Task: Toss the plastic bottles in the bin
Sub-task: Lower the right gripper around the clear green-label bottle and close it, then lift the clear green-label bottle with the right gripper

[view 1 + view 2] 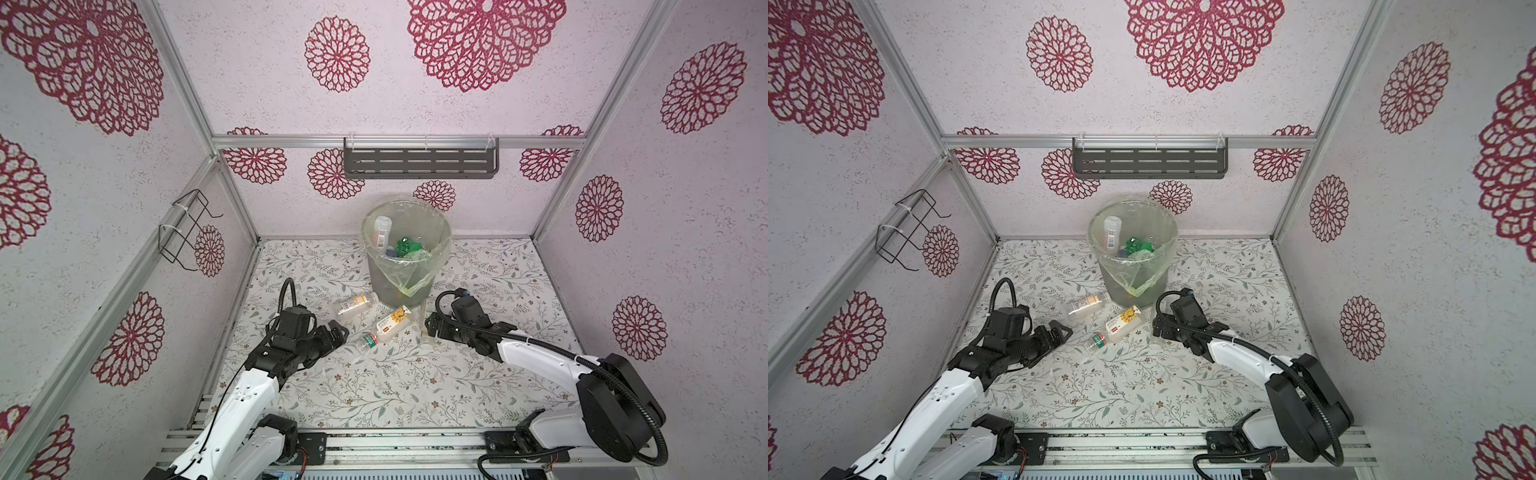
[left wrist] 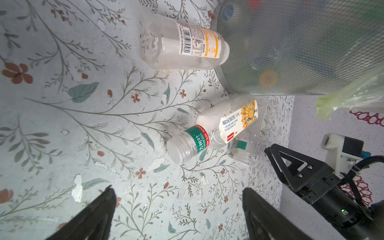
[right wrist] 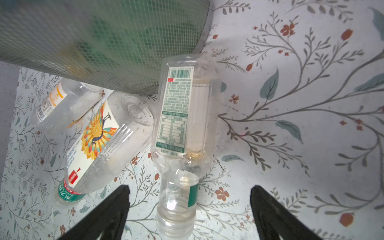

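The bin (image 1: 384, 286) (image 1: 1115, 280) stands at the back middle of the table and holds several plastic bottles, one white-labelled (image 1: 381, 232) and one green (image 1: 409, 247). In front of it lie an orange-labelled bottle (image 1: 355, 305) (image 2: 182, 43) and a sunflower-labelled clear bottle (image 1: 395, 322) (image 2: 230, 119) with a green neck. Another clear bottle (image 3: 182, 116) lies with its neck between the spread fingers of my right gripper (image 3: 190, 188) (image 1: 428, 326), which is open and not touching it. My left gripper (image 2: 178, 190) (image 1: 338, 332) is open and empty, just left of the bottles.
A grey slotted shelf (image 1: 419, 162) hangs on the back wall above the bin. A black wire rack (image 1: 187, 228) sticks out from the left wall. Patterned walls close three sides, and a metal rail (image 1: 395, 444) runs along the front edge.
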{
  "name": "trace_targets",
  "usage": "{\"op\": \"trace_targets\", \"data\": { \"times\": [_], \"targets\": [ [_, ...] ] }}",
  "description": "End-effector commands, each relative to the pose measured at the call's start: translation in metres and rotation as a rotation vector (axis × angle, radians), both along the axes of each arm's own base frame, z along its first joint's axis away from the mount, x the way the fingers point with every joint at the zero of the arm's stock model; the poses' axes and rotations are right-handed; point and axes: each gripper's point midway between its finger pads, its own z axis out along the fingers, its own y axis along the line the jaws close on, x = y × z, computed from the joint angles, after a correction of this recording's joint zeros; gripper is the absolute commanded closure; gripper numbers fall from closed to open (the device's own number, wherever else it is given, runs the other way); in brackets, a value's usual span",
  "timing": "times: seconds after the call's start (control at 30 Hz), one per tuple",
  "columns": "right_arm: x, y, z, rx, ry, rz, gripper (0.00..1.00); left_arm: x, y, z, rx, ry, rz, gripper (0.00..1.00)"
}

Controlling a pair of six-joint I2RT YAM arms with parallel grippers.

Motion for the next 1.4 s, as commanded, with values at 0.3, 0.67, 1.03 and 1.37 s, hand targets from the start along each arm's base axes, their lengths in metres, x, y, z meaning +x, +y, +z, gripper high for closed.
{"op": "trace_targets", "data": {
  "times": [0.3,0.67,1.03,1.37],
  "targets": [
    [0.017,0.022,0.007,-0.003,-0.003,-0.001,0.09,0.004,-0.001,0.001,0.048,-0.02,-0.014,0.03],
    [0.014,0.026,-0.013,-0.074,0.037,-0.037,0.13,0.002,0.003,-0.004,0.069,-0.024,-0.011,0.03],
    [0.013,0.028,-0.024,-0.088,0.048,-0.056,0.19,-0.002,0.004,-0.014,0.073,-0.004,-0.016,0.03],
    [0.012,0.032,-0.033,-0.08,0.067,-0.054,0.3,-0.005,0.006,-0.02,0.076,-0.001,-0.008,0.03]
  ]
}}
